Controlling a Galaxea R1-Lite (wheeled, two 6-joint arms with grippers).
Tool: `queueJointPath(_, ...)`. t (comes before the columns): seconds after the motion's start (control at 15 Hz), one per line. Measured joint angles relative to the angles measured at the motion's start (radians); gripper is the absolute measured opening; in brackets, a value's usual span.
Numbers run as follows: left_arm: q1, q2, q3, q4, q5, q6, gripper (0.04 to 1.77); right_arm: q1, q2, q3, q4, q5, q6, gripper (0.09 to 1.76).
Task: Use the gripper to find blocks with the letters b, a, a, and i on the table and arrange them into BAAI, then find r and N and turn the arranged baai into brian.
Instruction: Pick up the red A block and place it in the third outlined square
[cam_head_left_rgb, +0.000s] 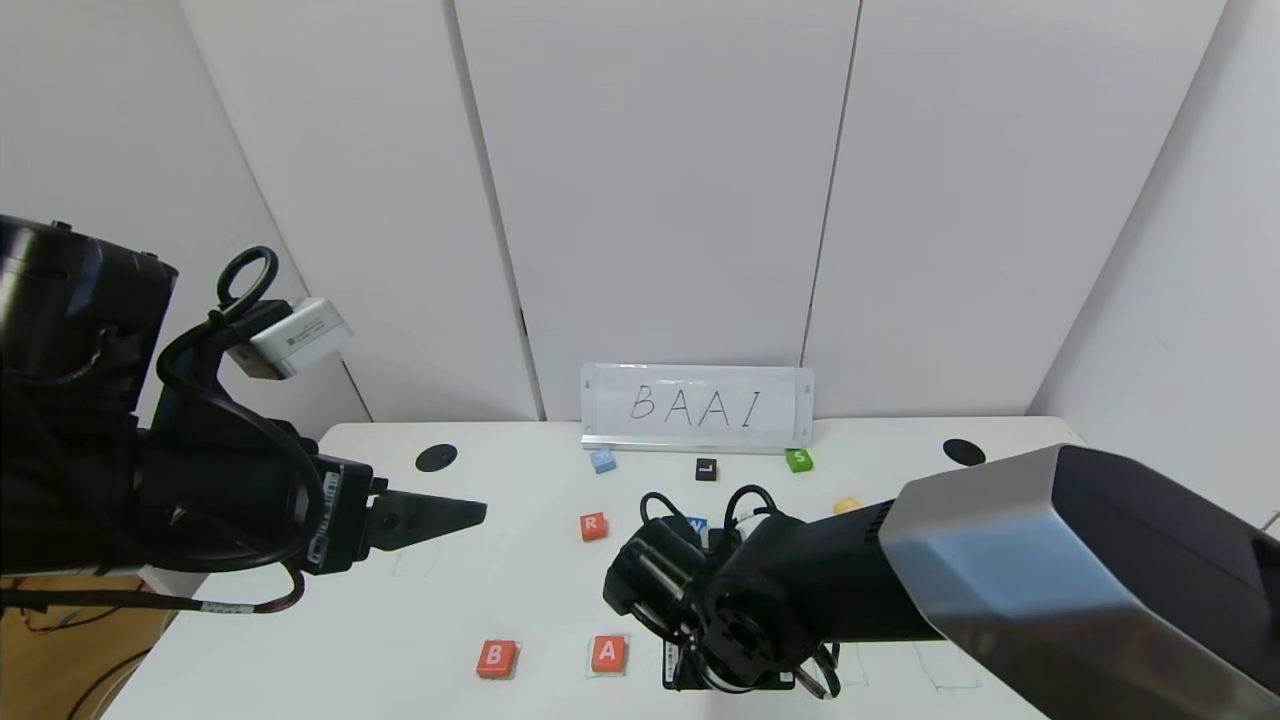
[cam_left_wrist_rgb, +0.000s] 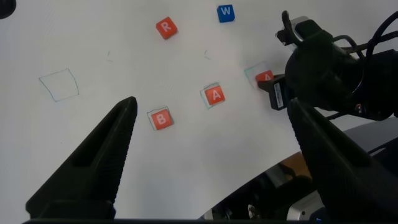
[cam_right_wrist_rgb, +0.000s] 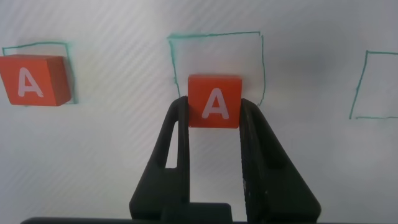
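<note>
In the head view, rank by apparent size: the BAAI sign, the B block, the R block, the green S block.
1. BAAI sign, by far the largest.
2. B block.
3. R block.
4. Green S block.
The blocks shrink with distance from the camera, so their true sizes may match.

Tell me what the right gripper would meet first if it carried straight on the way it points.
Probably the table: the right gripper, shut on the second A block, points down at a green square outline there. How far above it hangs is unclear.

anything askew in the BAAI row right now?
Second A block sits between the right claw's fingers, low across its green outline's near edge, not centred. B and first A look placed. Left claw hovers open.
</note>
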Motion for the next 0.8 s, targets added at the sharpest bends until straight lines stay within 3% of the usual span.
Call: queueJointPath(0.8,0.000,0.001,0.009,-0.002,-0.001,0.003,1.72,-0.005,0.021,0.007,-0.024,-0.031,0.001,0.53)
